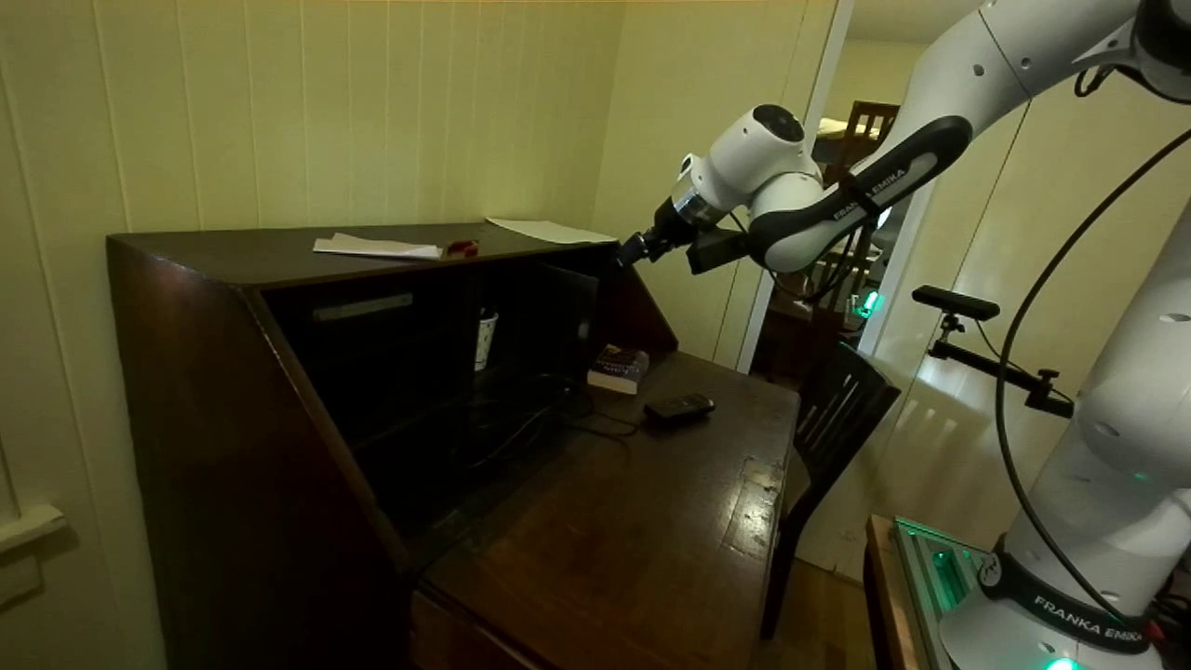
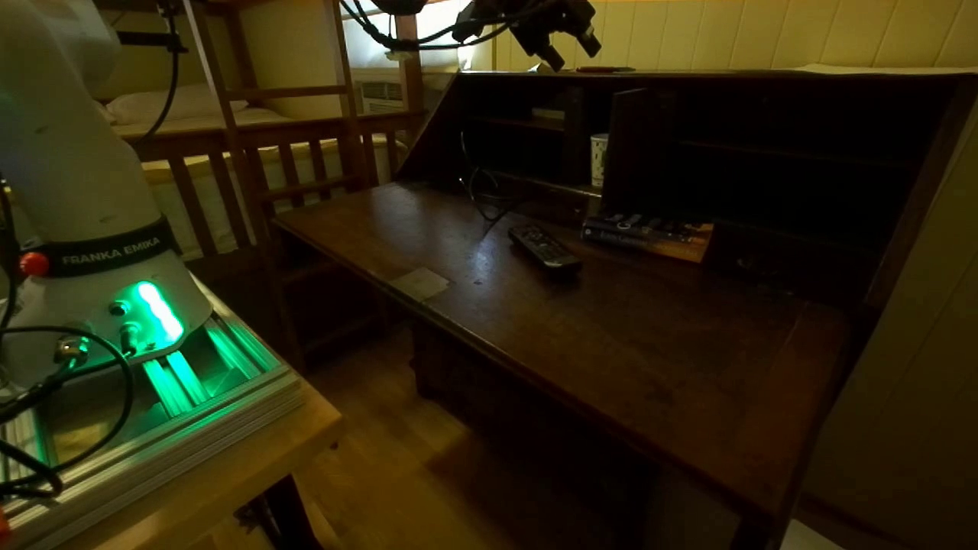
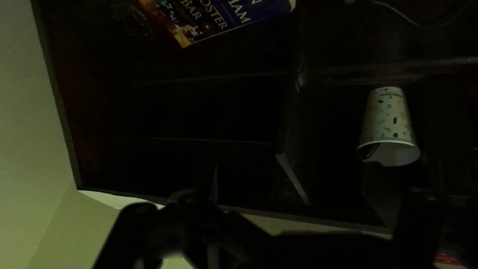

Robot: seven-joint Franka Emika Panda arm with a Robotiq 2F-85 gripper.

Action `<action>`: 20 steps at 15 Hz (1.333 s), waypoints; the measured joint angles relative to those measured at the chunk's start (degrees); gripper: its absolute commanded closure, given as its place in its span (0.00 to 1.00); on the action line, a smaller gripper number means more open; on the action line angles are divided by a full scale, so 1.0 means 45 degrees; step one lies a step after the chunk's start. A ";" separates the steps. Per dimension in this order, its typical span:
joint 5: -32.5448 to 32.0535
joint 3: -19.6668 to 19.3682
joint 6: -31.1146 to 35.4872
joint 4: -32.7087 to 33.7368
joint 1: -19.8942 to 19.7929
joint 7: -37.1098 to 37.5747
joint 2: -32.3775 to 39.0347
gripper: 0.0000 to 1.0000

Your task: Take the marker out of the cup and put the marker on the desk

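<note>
Inside the desk (image 2: 657,344), the white cup (image 2: 598,162) is standing upright in an open compartment (image 3: 336,157), just beside a little dark door (image 2: 631,149) that is sticking out. Through the wrist view, which is showing things upside down, we are making out coloured specks on the cup's side and a slim dark thing (image 3: 369,151) lying against the inner wall at its mouth. Whether that thing is the marker, we are not managing to tell. Our robot arm (image 1: 861,181) is hanging its jaws high up, around the line of the desk's top in both exterior views, well apart from the cup. We are seeing them standing wide, with a broad gap between the two dark fingers (image 2: 590,44). Lower down on the desk, a remote (image 2: 545,248) is lying flat, and a thick book (image 2: 648,235) is resting near it, below the door. A dark cable (image 2: 480,205) is looping near the remote. Up on the desk's top, we are noticing some white paper (image 1: 372,247) and, just beside it, a small red thing (image 1: 462,248); another sheet (image 1: 549,231) is lying farther along.
</note>
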 measured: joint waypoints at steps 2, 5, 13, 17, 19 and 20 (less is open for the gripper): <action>0.0000 0.0023 0.0117 -0.0001 0.0052 0.0130 0.0126 0.00; -0.1278 0.0097 0.0624 0.0246 0.0177 0.1533 0.0742 0.00; -0.8420 0.0074 -0.0813 0.3875 0.1762 0.8750 0.3334 0.00; -1.0592 0.0200 -0.3039 0.4365 0.2628 1.1379 0.4561 0.00; -1.0952 0.0188 -0.3605 0.4376 0.2702 1.2185 0.5013 0.00; -1.0882 0.0157 -0.3587 0.4365 0.2674 1.2219 0.5199 0.00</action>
